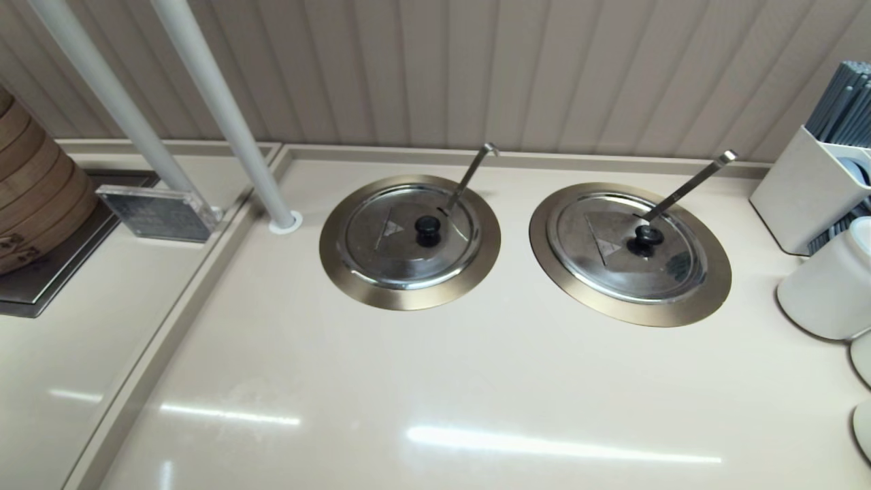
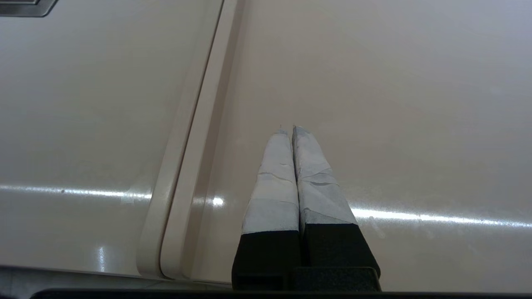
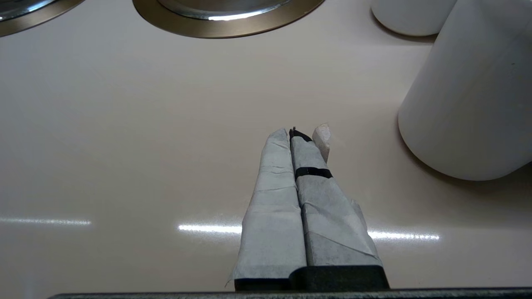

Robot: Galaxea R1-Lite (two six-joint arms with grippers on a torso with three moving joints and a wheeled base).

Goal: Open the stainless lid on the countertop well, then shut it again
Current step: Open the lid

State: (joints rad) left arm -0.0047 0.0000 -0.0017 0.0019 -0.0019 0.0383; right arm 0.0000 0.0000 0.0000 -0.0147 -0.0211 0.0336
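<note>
On countertop well (image 1: 354,272), stainless lid (image 1: 408,238) flat.

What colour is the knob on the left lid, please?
Black; the knob on the stainless lid shows best in the head view.

We see neither arm from the head camera. Left tool (image 2: 287,129): both fingers (image 2: 272,182) pressed together along their whole length, wrapped in pale tape over black bases, tips level, pointing out over the table (image 2: 415,104), holding nothing. Right tool (image 3: 292,133): fingers (image 3: 274,195) likewise closed flat against each other, tape-wrapped, one with a thin black band and a loose tape flap at the tip. It hangs above the table, empty.
</note>
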